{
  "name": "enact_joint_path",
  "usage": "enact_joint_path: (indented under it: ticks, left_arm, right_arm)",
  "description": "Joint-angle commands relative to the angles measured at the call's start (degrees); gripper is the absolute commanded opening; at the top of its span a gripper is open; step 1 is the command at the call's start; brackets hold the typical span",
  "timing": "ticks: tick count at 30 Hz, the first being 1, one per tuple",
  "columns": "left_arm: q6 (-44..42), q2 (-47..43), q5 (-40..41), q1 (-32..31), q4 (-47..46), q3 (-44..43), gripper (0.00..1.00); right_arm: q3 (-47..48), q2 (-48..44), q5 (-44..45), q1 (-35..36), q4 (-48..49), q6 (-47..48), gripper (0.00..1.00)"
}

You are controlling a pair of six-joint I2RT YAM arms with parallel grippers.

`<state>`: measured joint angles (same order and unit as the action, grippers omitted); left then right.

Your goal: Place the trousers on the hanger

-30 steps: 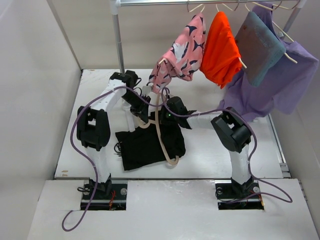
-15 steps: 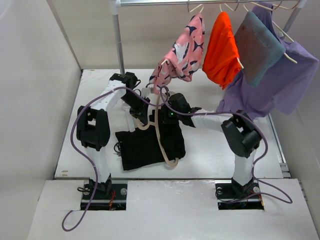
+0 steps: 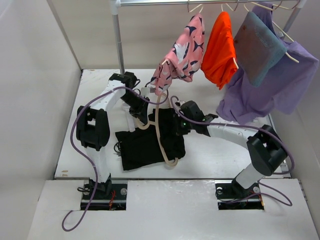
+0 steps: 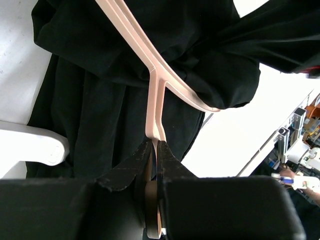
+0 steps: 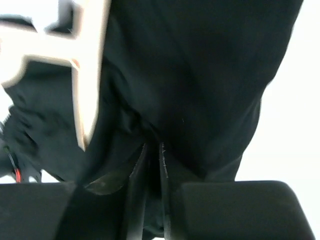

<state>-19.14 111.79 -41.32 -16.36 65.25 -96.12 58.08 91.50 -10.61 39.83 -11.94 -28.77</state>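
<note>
Seen from overhead, the black trousers [image 3: 142, 147] lie bunched at the centre of the white desk [image 3: 225, 160]. The pale plastic hanger [image 3: 161, 140] rests across their right part. Its long axis runs from upper centre down toward lower centre of the frame.

The left fingers [image 3: 142, 119] sit at the hanger's hook end, left of its middle. The right fingers [image 3: 176, 128] reach in from the right, just beside the hanger, so that arm is nearer the loose cloth. A pink garment [image 3: 182, 50] hangs above, apart from all this.

The overhead view hides both grips; the wrist views show them. In the left wrist view the fingers [image 4: 142, 170] are clamped tight on the hanger's narrow stem, and a black fold covers the end of one bar. In the right wrist view the fingers [image 5: 139, 167] are pinched almost closed on a fold of trousers, with the hanger a pale blur at upper left.

The next move likely turns on drawing that fold leftward across the bar. Whether cloth already passes through the triangle cannot be told.
</note>
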Motion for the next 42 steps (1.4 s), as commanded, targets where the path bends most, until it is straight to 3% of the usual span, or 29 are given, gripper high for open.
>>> enact_joint_path:
  ticks: [1, 5, 10, 13, 19, 22, 25, 30, 36, 42]
  left_arm:
    - [-0.29, -1.66, -0.08, 0.19, -0.48, -0.74, 0.0]
    - [0.24, -1.66, -1.74, 0.19, -0.48, -1.88, 0.0]
    - [0.24, -1.66, -8.06, 0.19, -0.48, -1.88, 0.0]
    - [-0.29, -2.18, -13.16, 0.19, -0.48, -1.88, 0.0]
    - [-1.43, -3.42, -21.6, 0.19, -0.48, -1.88, 0.0]
    - [-1.43, -3.42, -21.27, 0.19, -0.48, -1.88, 0.0]
    - [-1.43, -3.42, -20.47, 0.71, -0.48, -1.27, 0.0]
    - [-1.43, -3.42, -19.77, 1.33, -0.48, -0.21, 0.0]
    - [-0.2, -2.8, -17.04, 1.33, -0.48, -1.44, 0.0]
    - [0.42, -2.19, -16.51, 1.33, -1.01, -1.44, 0.0]
  right_arm:
    - [-4.89, -0.8, -6.34, 1.2, 3.65, -1.81, 0.19]
    - [-4.91, 2.44, -11.26, 3.92, 9.38, -4.0, 0.12]
    - [-1.85, 14.73, -14.52, 5.25, 18.0, -6.47, 0.09]
    - [3.69, 21.58, -11.72, 5.25, 18.54, -6.99, 0.06]
    - [9.05, 25.13, -3.37, 5.25, 18.54, -6.65, 0.01]
    - [9.59, 25.4, -4.15, 4.12, 18.54, -5.06, 0.06]
    - [7.05, 19.43, -4.16, 4.11, 18.54, -3.75, 0.13]
    - [2.38, 4.25, 2.6, 4.11, 9.68, -1.9, 0.44]
    - [4.4, -0.19, 9.12, 4.11, -4.64, 0.3, 0.57]
    - [2.91, -5.72, 11.05, 5.77, -5.02, -1.36, 0.65]
